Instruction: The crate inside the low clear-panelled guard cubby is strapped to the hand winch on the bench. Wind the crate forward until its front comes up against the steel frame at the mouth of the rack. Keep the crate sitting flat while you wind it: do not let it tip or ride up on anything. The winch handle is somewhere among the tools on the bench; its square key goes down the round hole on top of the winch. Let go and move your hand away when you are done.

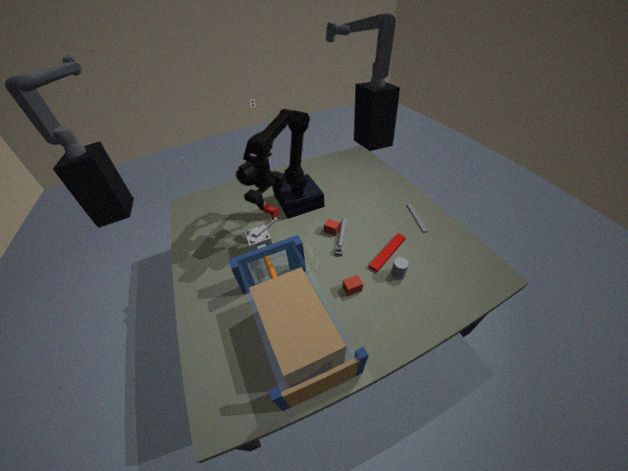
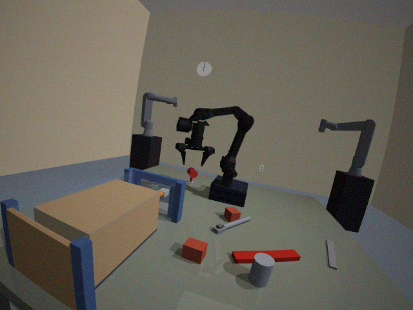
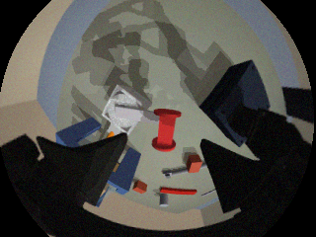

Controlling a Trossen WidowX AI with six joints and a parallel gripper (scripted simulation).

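The tan crate [image 1: 299, 319] [image 2: 100, 206] sits flat inside the clear-panelled cubby, with a gap between its front and the blue steel frame [image 1: 266, 248] [image 2: 153, 175]. An orange strap [image 1: 270, 266] [image 3: 112, 134] runs from it towards the pale winch [image 1: 257, 238] [image 3: 120, 116]. The winch handle's grey arm [image 1: 268, 227] [image 3: 143, 114] lies across the winch top, and its upright red grip [image 1: 271, 210] [image 2: 191, 172] stands at the outer end, towards the robot base. My gripper [image 2: 192, 165] [image 3: 165, 140] is open and empty, pointing down above the red grip without touching it.
An orange-red block [image 1: 332, 227] [image 2: 231, 214] lies beside a grey tool [image 1: 340, 236] [image 2: 231, 225]. Another block [image 1: 352, 285] [image 2: 194, 250], a red bar [image 1: 387, 251], a grey cylinder [image 1: 399, 268] and a thin strip [image 1: 417, 218] lie farther off. The arm's dark base [image 1: 300, 196] is close to the grip.
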